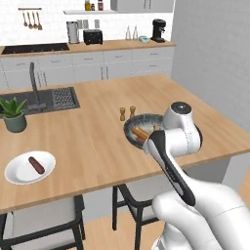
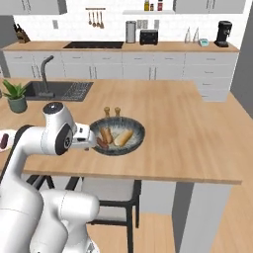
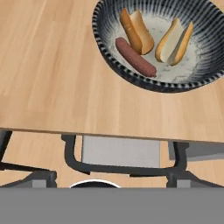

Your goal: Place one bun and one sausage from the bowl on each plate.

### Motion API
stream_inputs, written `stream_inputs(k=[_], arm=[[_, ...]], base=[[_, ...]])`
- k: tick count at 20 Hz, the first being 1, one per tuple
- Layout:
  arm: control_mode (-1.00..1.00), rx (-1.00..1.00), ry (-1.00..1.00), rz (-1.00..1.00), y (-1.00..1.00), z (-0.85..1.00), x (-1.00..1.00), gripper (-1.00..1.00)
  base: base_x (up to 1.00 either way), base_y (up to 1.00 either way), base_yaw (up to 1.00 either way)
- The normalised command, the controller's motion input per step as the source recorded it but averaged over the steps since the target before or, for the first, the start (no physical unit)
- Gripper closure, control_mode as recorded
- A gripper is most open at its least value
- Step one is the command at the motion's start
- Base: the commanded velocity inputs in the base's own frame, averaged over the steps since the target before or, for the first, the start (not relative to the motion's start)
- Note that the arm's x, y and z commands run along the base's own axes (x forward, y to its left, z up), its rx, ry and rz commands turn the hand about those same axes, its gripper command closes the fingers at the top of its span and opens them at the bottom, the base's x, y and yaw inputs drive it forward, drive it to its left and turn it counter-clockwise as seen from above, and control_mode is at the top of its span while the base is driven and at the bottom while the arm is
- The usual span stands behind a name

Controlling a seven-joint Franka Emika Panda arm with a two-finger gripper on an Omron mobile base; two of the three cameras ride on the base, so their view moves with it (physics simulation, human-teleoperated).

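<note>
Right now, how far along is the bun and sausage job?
Done: one sausage lies on the white plate, no bun there yet. In hand: nothing; the open claw hangs near the counter's front edge beside the bowl. Left: two buns and one sausage remain in the bowl.

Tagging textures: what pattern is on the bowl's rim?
The bowl has a dark rim with pale radial stripes and a light mottled inside; the hand view shows it best.
</note>
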Motion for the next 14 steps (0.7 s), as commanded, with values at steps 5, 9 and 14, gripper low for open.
stream_inputs(k=[5, 9, 14], arm=[[1.0, 0.0, 0.0, 0.0, 0.0, 0.0, 0.0, -1.0], [1.0, 0.0, 0.0, 0.0, 0.0, 0.0, 0.0, -1.0], [1.0, 0.0, 0.0, 0.0, 0.0, 0.0, 0.0, -1.0]], base=[[0.22, -0.46, 0.01], [0.36, -0.55, 0.17], [0.23, -0.5, 0.0]])
